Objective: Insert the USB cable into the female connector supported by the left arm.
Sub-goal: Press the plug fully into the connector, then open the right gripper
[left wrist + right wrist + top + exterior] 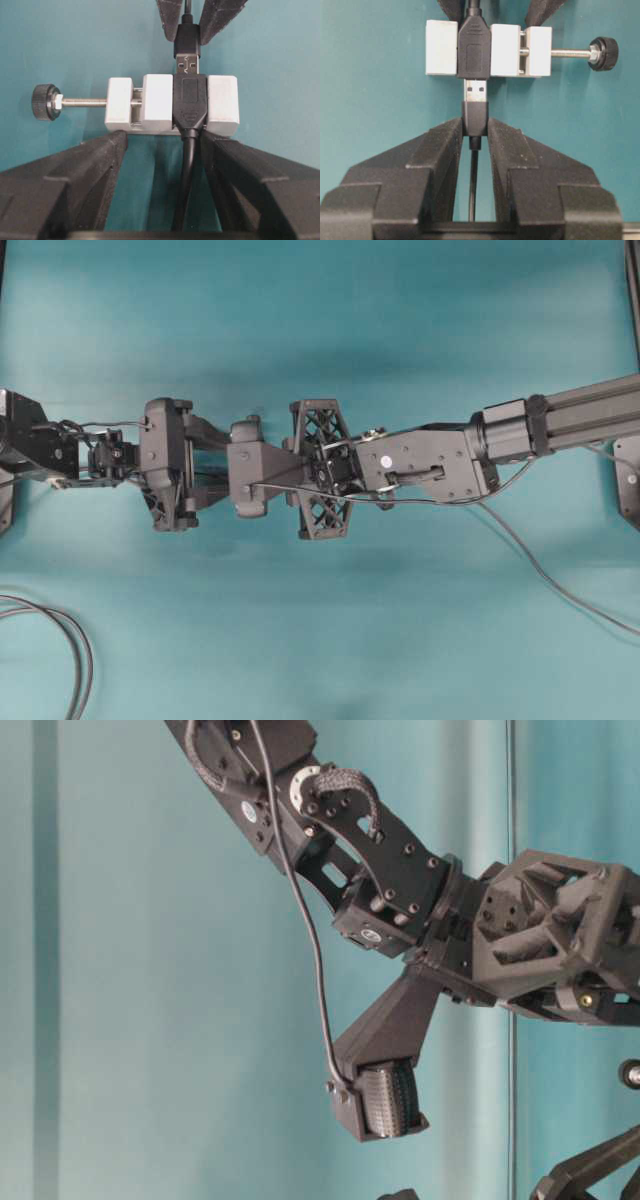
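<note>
The female connector, a white block [157, 102] with a black socket [190, 100], a thin pin and a black knob [44, 102], is gripped at its near edge by my left gripper [162, 139]. My right gripper [475, 125] is shut on the black plug [475, 117] of the USB cable. The plug's silver tip [475, 90] lines up with the socket and meets its mouth; most of its length shows. In the left wrist view the plug [188, 40] comes in from the top. In the overhead view both grippers meet mid-table and hide the connector.
A looped double dark cable [78, 650] lies at the lower left of the teal table [330, 640]. A thin cable [560, 585] trails off to the right. A camera mount [385, 1095] hangs under the arm in the table-level view.
</note>
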You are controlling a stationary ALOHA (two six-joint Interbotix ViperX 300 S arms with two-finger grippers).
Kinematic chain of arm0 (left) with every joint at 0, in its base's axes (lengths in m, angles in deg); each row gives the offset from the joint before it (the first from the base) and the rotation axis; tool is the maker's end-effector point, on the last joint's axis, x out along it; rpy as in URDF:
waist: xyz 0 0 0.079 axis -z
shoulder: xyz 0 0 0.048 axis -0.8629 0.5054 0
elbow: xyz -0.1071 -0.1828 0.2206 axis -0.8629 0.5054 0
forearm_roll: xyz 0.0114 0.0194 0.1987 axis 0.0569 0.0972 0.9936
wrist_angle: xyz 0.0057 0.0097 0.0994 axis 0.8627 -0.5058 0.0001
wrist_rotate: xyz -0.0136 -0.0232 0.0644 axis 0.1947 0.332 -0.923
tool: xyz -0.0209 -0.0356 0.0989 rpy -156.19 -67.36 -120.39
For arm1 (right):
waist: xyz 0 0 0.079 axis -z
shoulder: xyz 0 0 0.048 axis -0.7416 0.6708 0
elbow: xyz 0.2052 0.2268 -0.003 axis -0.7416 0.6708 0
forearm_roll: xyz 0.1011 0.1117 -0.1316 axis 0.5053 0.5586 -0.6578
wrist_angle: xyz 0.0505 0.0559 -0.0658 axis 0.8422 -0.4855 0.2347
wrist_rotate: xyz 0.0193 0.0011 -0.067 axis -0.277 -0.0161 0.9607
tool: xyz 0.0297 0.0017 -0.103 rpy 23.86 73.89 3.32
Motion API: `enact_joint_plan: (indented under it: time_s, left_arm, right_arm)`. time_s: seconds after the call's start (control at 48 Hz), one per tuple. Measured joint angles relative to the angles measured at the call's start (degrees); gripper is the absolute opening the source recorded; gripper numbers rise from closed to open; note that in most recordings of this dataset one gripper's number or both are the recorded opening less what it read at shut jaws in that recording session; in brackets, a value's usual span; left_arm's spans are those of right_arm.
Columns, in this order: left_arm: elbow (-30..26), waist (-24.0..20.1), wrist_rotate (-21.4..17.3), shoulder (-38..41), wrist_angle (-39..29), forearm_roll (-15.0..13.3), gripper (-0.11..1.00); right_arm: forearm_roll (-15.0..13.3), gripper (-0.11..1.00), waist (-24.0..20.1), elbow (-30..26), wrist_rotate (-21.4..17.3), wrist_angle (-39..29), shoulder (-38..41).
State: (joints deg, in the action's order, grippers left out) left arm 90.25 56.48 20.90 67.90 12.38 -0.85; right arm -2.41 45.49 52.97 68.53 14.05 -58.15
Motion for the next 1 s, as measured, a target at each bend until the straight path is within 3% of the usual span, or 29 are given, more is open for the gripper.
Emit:
enact_joint_plan:
  time_s: [0.999]
  left_arm:
    - [-0.6, 0.2, 0.1, 0.0, -0.4, 0.1, 0.77]
  right_arm:
    - [-0.3, 0.19, -0.7, -1.1, -1.1, 1.7, 0.8]
